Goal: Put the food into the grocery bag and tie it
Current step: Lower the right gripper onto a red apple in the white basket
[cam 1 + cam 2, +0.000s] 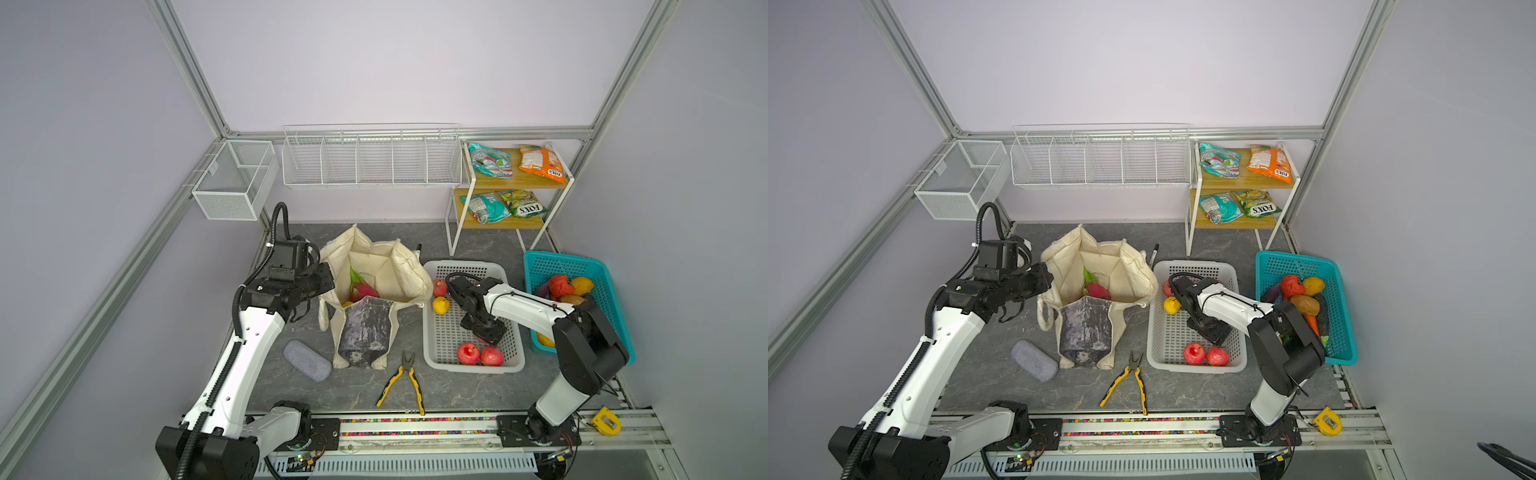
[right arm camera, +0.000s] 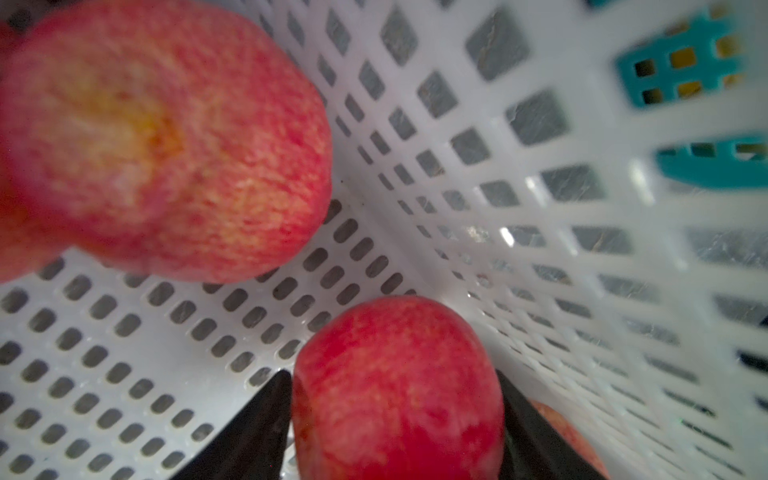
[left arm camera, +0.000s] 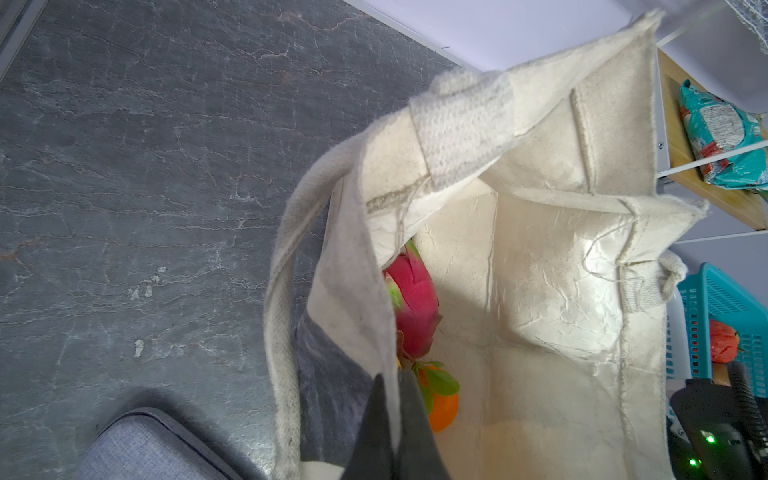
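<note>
The left gripper (image 3: pixel 392 388) is pinched shut on the left rim of the bag (image 1: pixel 376 266), which stands left of the middle of the tabletop (image 1: pixel 457 390). Judging by the pose, this hold is there to keep the soft cloth from folding in and to keep the mouth wide for whatever comes next. Inside, against that held wall, lie a dragon fruit (image 3: pixel 415 307) and an orange (image 3: pixel 445 409), so the packing has begun but is far from done. In front of the bag, toward the near edge, the pliers (image 1: pixel 405 382) lie apart; they are not food and should be left alone. Right of the middle sits the white basket (image 1: pixel 473 368), and the right gripper (image 2: pixel 395 374) reaches down into its near end. There its jaws are closing on the two sides of an apple (image 2: pixel 399 419), likely to lift it across to the open bag. A second apple (image 2: pixel 158 137) lies close by, so a clean lift matters. More produce waits in the teal basket (image 1: pixel 615 291) at the right edge, and the packets (image 1: pixel 540 163) rest on the shelf (image 1: pixel 513 179) in the far right corner.
</note>
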Motion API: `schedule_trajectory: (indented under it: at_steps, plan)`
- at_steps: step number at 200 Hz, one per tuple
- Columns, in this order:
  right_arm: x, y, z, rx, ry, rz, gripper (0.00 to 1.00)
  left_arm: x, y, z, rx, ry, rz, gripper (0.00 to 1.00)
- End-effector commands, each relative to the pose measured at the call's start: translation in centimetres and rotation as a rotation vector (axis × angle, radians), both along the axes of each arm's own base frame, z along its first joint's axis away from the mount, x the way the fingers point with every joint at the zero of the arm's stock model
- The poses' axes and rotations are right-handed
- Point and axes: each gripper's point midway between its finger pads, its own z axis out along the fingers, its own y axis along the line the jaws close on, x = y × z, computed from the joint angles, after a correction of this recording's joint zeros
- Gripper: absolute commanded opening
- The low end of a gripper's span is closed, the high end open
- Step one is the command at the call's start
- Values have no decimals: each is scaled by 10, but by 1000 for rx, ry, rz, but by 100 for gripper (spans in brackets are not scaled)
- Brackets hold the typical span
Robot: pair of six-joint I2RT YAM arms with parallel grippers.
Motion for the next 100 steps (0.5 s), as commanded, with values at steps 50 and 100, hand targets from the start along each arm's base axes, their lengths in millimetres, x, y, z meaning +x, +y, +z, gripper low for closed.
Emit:
schedule_trajectory:
  at_steps: [50, 100]
  plan:
    - [-4, -10, 0, -37, 2, -9, 57, -4, 2, 0, 5, -3, 5, 0]
    - [1, -7, 6, -25, -18, 7, 46, -3, 2, 0, 6, -5, 3, 0]
